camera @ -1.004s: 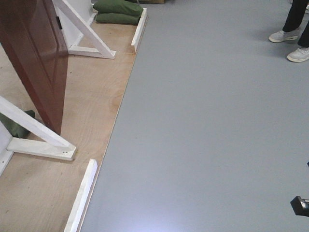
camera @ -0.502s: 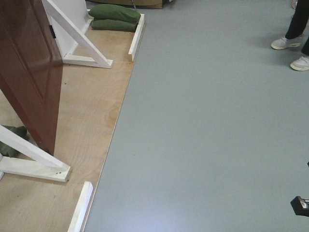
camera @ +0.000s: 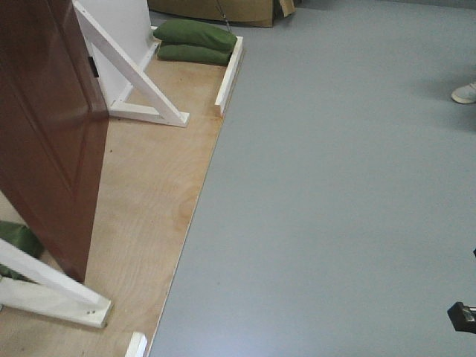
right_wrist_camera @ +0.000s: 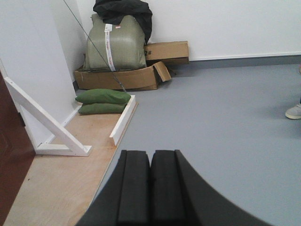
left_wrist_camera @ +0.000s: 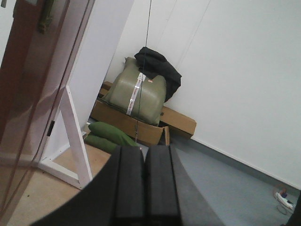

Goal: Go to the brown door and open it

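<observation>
Plywood (camera: 149,193): one brown door (camera: 44,141), three sandbags (camera: 195,34)

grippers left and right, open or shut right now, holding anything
Left gripper: shut, holding nothing.
Right gripper: shut, holding nothing.

The glossy reddish-brown wooden door (camera: 44,134) runs off the top and left edges of the front view, so only its lower part shows. In the left wrist view it is a blurred brown strip. Behind its foot, a green cloth sandbag (camera: 16,239) is mostly hidden by a white wooden brace (camera: 44,279). Far right of the door, a white shoe (camera: 465,93) is cut by the edge. A small dark object (camera: 462,316) there is too cropped to identify.
</observation>
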